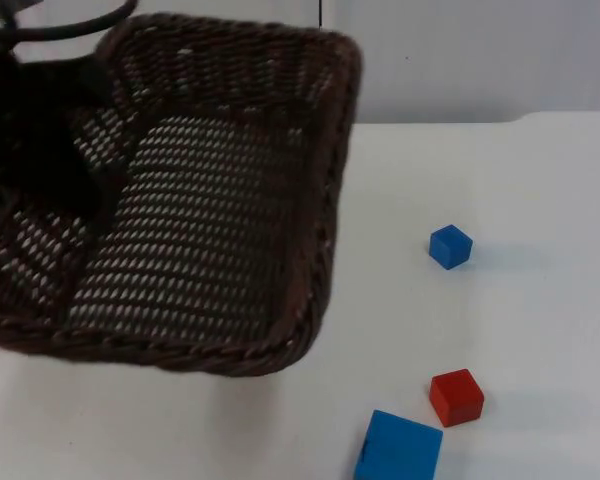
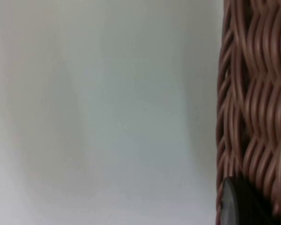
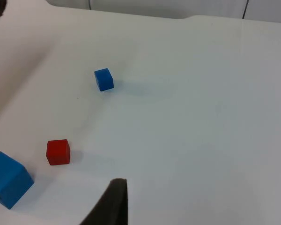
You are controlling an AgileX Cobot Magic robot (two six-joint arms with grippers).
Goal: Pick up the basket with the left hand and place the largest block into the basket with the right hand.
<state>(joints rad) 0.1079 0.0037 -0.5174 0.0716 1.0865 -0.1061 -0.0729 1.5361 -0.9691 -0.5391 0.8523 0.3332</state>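
Observation:
My left gripper (image 1: 98, 190) is shut on the left wall of a dark brown wicker basket (image 1: 220, 210) and holds it, tilted, above the left side of the table. The basket's weave (image 2: 253, 108) runs close beside that gripper in the left wrist view. The basket has nothing in it. The largest block, blue (image 1: 399, 447) (image 3: 8, 179), lies near the table's front edge. A small red block (image 1: 456, 396) (image 3: 58, 152) sits just beside it. A small blue block (image 1: 450, 246) (image 3: 103, 79) lies farther back. My right gripper (image 3: 114, 206) hovers over the table, apart from all blocks.
The white table (image 1: 520, 180) runs back to the grey partition wall (image 1: 460, 50). Bare table surface lies to the right of the blocks (image 3: 210, 131) and under the raised basket.

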